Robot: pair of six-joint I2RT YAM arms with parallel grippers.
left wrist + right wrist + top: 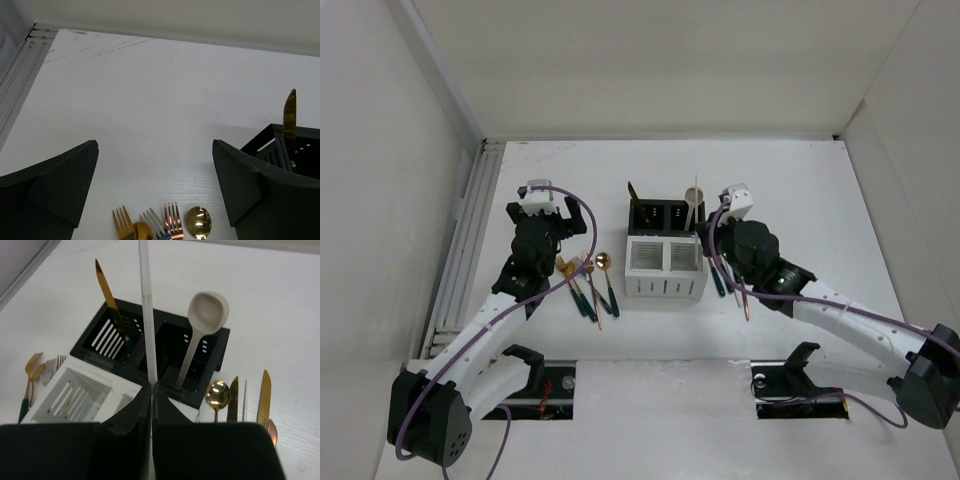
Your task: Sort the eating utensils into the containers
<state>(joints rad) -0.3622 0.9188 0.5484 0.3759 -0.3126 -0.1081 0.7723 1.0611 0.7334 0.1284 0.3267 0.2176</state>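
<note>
The containers (665, 268) are two black bins behind two white slotted bins. A gold knife (111, 295) stands in the left black bin (107, 335), and a cream spoon (207, 312) stands in the right black bin. My right gripper (152, 387) is shut on a slim white chopstick (147, 315), held upright just above the bins. My left gripper (155, 165) is open and empty above several forks (172, 222) and a gold spoon (198, 222) lying left of the bins. More utensils lie right of the bins: a gold spoon (218, 394) and gold knives (264, 395).
The left utensil pile (588, 285) has dark teal handles pointing toward the arms. The right pile (735, 285) lies under my right arm. A metal rail (470, 230) runs along the table's left edge. White walls enclose the table on three sides.
</note>
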